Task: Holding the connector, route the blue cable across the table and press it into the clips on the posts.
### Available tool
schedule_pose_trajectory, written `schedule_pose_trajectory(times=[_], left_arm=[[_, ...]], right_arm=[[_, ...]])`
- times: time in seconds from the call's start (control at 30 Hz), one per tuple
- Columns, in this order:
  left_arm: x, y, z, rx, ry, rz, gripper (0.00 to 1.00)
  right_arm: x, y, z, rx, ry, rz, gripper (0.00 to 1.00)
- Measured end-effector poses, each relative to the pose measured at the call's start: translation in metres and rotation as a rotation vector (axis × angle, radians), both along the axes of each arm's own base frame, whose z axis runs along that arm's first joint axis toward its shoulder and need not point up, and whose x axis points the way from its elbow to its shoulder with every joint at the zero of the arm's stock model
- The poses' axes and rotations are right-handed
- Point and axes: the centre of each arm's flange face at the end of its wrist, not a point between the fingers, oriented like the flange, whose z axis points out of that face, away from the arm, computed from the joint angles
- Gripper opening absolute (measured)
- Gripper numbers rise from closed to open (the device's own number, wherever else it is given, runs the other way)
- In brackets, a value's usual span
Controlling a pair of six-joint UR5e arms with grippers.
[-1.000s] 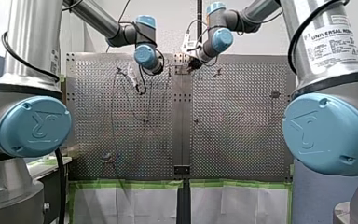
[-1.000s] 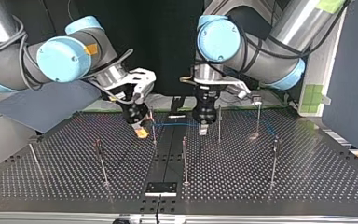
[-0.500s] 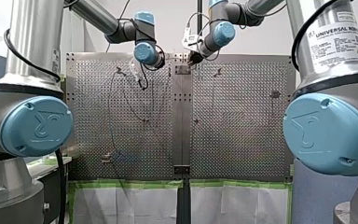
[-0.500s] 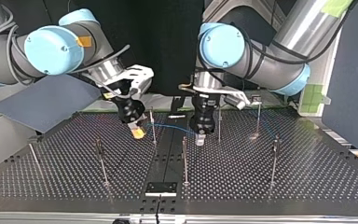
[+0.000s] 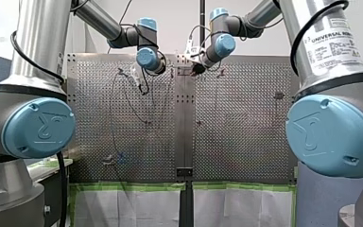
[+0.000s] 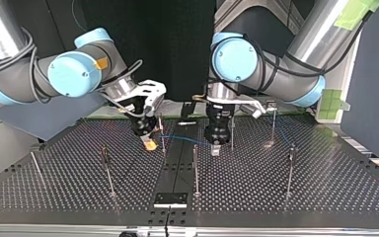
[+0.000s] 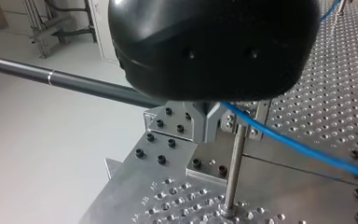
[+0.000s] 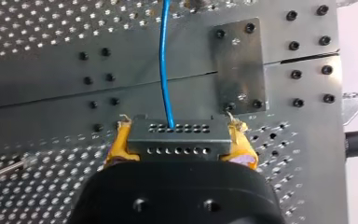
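While the cable hangs between the 2 grippers, the job looks to be mid-route, with pressing into clips not yet done at this end.

The 1 perforated table (image 6: 276,197) fills the top view, and 2 arms reach over its far half: my right arm (image 6: 74,74) at that view's left, my left arm (image 6: 276,74) at its right. I count 7 thin upright posts (image 6: 195,168) on the table there. Their clips are too small to make out, so I cannot tell whether any already holds the cable.

Of the 2 grippers, my right gripper (image 8: 179,140) has its yellow pads clamped on the 1 grey connector (image 8: 177,133). The 1 blue cable (image 8: 164,60) leaves that connector and runs ahead over the plate. My left gripper (image 7: 209,123) has its metal fingers drawn together, with the cable coming out from between them, so I judge it pinched on the cable as a guide. A post (image 7: 235,168) stands just beside those fingers.

In the top view the blue span crosses between the grippers, close by the post next to my right gripper. I judge the next move needs the span held taut, lined up over that post's clip and pushed down, without pulling the connector loose.
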Motion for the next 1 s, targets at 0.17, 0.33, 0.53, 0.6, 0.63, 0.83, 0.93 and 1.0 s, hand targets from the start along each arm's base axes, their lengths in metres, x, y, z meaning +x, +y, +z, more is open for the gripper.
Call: schedule_pose_trajectory(times=[0.17, 0.33, 0.53, 0.6, 0.63, 0.83, 0.93, 1.0], left_arm=[[0.006, 0.000, -0.007, 0.006, 0.007, -0.010, 0.00], [0.014, 0.001, -0.008, 0.005, 0.002, -0.013, 0.00], [0.026, 0.006, -0.014, 0.009, 0.010, -0.014, 0.00], [0.030, 0.007, -0.021, 0.013, 0.021, -0.014, 0.00], [0.031, 0.007, -0.023, 0.015, 0.024, -0.015, 0.00], [0.038, 0.009, -0.024, 0.012, 0.015, -0.018, 0.00], [0.042, 0.011, -0.021, 0.005, 0.000, -0.023, 0.00], [0.045, 0.013, -0.019, 0.002, -0.009, -0.029, 0.00]], right_arm=[[0.004, -0.005, 0.015, -0.019, -0.025, 0.002, 0.00], [0.007, -0.010, 0.012, -0.017, -0.027, 0.001, 0.00], [0.011, -0.017, -0.002, -0.003, -0.012, -0.001, 0.00], [0.012, -0.019, -0.005, -0.002, -0.012, -0.001, 0.00], [0.012, -0.020, -0.005, -0.001, -0.012, -0.001, 0.00], [0.017, -0.026, -0.008, 0.000, -0.015, 0.000, 0.00], [0.019, -0.029, -0.009, 0.000, -0.017, 0.000, 0.00], [0.019, -0.031, -0.010, 0.000, -0.016, -0.002, 0.00]])
